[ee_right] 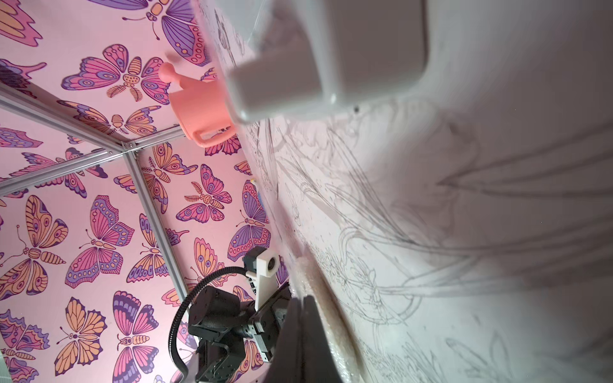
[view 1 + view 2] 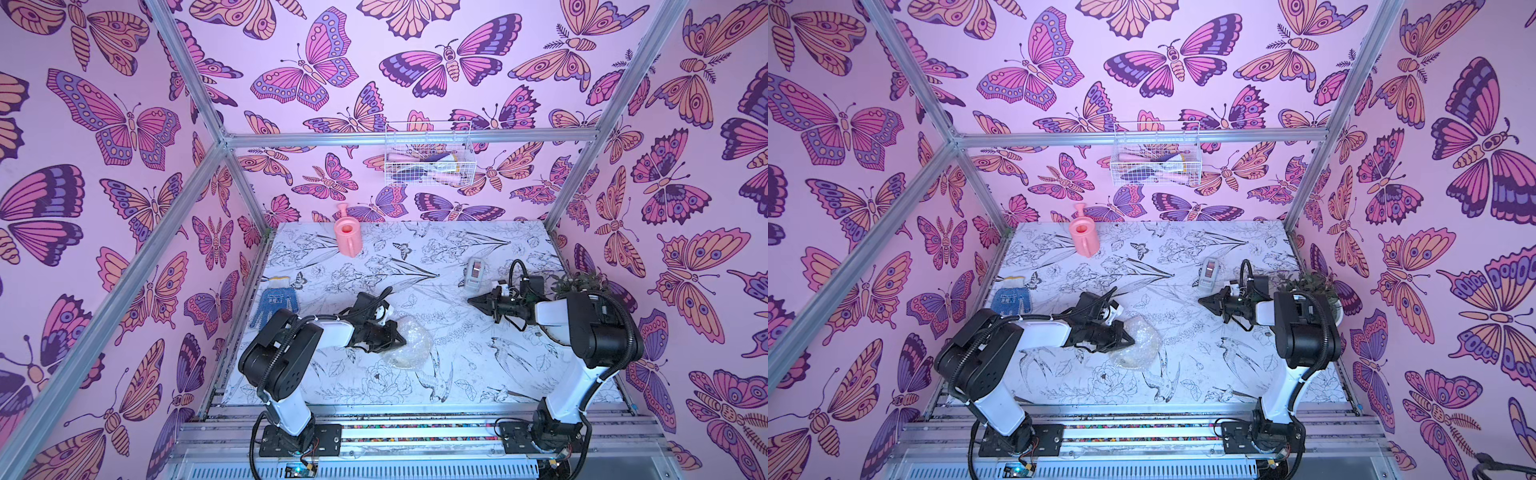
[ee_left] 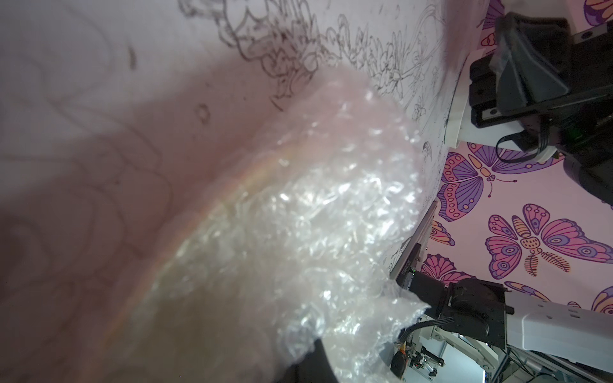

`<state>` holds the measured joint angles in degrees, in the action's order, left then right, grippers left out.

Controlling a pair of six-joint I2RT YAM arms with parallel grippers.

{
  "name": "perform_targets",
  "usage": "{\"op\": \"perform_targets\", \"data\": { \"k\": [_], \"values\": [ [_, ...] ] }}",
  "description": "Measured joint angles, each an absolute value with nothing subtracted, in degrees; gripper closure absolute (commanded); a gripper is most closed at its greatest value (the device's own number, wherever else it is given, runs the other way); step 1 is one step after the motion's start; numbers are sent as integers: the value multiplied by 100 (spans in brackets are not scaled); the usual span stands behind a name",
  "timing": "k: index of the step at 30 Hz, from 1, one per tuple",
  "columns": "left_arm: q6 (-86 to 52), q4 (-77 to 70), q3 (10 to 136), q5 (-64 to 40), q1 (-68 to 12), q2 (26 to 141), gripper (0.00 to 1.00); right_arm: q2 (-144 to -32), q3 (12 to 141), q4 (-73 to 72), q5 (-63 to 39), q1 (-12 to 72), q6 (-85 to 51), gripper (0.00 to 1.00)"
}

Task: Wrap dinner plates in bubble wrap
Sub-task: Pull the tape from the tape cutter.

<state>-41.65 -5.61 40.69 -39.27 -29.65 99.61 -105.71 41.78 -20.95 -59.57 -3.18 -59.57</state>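
Bubble wrap (image 3: 298, 232) crowds your left wrist view, bunched over the plate (image 2: 400, 360), whose pale rim shows through it, left of the middle of the table (image 2: 457, 374). Your left gripper (image 2: 401, 341) reaches in low, jaws closed, tips against the wrap; you can't tell whether it pinches a fold. Your right gripper (image 2: 470, 300) hovers well apart, closed and empty, near the tape dispenser (image 2: 476, 272). On the back wall, the wire basket (image 2: 430, 156) holds pink and dark items too small to name.
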Motion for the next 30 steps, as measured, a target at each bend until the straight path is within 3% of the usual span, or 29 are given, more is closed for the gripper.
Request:
{"op": "perform_targets", "data": {
  "k": [9,15,24,30],
  "values": [
    [-4165,-561,4069,-3929,-2965,9961,100,-10575,4110,-2062,-5898,-318,-5815,100],
    [-4165,-561,4069,-3929,-2965,9961,100,-10569,3946,-1935,-5760,-287,-5607,83],
    [-4165,-563,4069,-3929,-2965,9961,100,-9745,3328,-932,-5660,51,-5212,77],
    [-4163,-565,4069,-3931,-2965,9963,100,-9299,3785,-482,-5251,32,-4523,72]
  ]
}}
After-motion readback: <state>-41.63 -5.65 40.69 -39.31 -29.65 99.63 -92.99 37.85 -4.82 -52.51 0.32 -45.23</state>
